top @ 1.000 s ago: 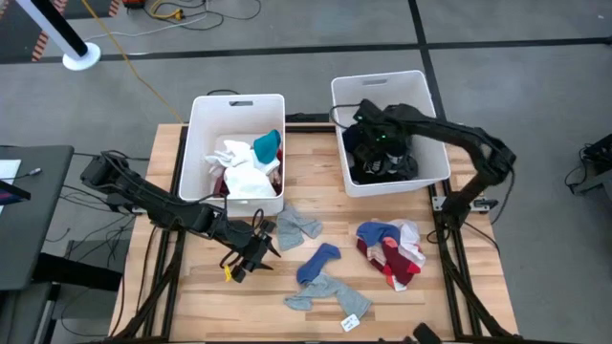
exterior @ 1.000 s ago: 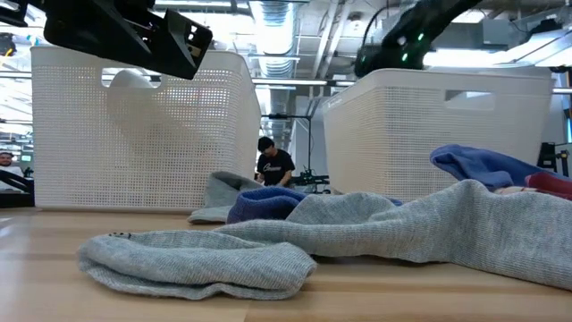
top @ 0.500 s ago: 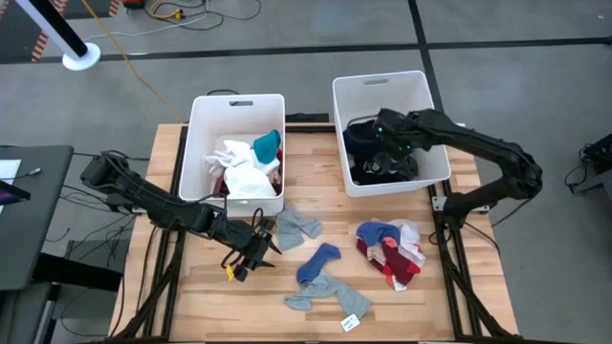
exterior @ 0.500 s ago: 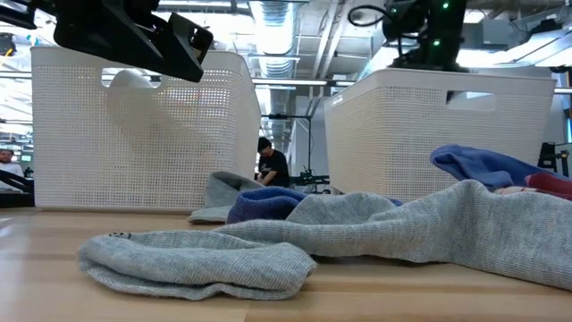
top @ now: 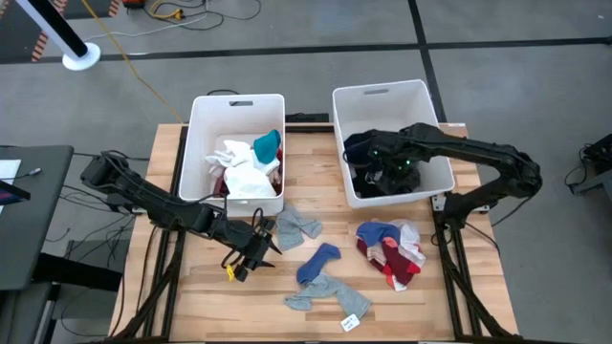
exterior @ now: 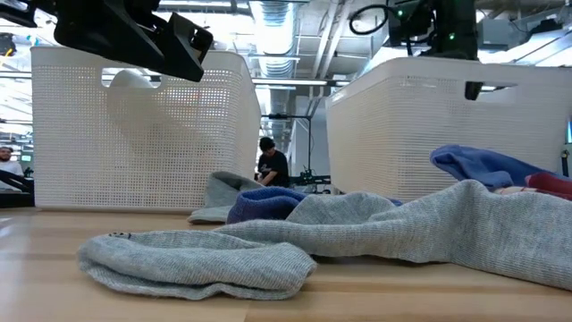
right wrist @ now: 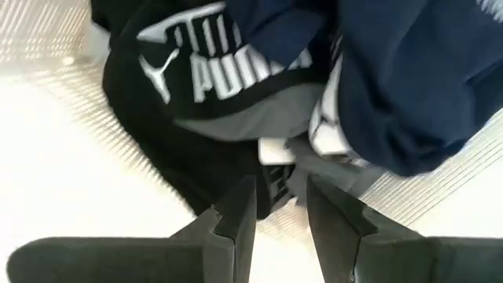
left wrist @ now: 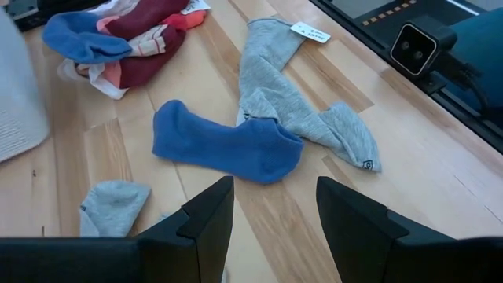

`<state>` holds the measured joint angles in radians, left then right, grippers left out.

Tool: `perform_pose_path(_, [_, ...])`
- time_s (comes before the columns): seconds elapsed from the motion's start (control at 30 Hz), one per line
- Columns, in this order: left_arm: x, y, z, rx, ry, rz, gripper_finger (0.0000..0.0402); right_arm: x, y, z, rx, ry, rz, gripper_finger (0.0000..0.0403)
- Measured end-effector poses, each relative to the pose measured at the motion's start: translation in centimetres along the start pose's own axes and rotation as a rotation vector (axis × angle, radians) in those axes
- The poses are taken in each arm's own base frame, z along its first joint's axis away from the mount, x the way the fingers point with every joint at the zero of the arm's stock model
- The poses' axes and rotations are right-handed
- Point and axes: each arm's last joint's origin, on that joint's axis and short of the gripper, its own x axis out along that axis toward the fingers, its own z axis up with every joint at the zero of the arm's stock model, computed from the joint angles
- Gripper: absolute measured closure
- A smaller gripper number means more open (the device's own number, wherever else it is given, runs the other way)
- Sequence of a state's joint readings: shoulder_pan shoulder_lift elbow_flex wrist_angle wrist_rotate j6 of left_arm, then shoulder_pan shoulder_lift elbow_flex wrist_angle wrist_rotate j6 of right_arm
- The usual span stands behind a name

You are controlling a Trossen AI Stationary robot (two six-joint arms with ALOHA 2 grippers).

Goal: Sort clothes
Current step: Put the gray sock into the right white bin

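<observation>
The left gripper hangs above the bare wood at the table's left front, its fingers spread with nothing between them. The left wrist view looks past them at a blue sock and a tagged grey sock, so the arm appears parked facing the loose items, ready for a next pick.

Behind it, the left bin holds light garments: a white piece, a teal piece and some maroon fabric. This grouping suggests the bin collects the light and coloured items.

On the table's middle lie a small grey sock, the blue sock and the grey sock with its paper tag. These remain unsorted.

Further right, a mixed heap of blue, maroon, white and pink fabric rests near the table's right edge, also unsorted.

The right gripper reaches down into the right bin, which holds dark clothes. In the right wrist view its fingers stand slightly apart, just above a black garment and a navy one; dark cloth is pinched. Judged from this, a dark item is being held there, and roughly half the sorting remains.
</observation>
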<state>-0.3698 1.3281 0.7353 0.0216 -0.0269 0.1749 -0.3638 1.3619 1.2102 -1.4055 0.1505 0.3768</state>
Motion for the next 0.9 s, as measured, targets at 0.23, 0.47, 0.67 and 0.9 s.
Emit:
perform_pose_path(0.23, [0.0, 0.0, 0.0, 0.025, 0.0, 0.0, 0.0223, -0.9, 1.6, -0.5, -0.008, -0.037, 0.021, 0.0275])
perform_pose_path(0.47, [0.0, 0.2, -0.1, 0.075, 0.017, 0.067, 0.0223, -3.7, 1.3, -0.3, 0.004, -0.163, -0.101, 0.0275])
perform_pose_path(0.67, [-0.1, 1.0, -0.3, 0.088, 0.061, 0.198, 0.0223, -8.3, 1.7, -0.4, -0.003, -0.385, -0.189, 0.0275])
perform_pose_path(0.9, [0.8, 2.8, -1.3, 0.055, 0.119, 0.257, 0.0223, -13.2, 4.5, -2.4, -0.133, -0.642, -0.124, 0.0275])
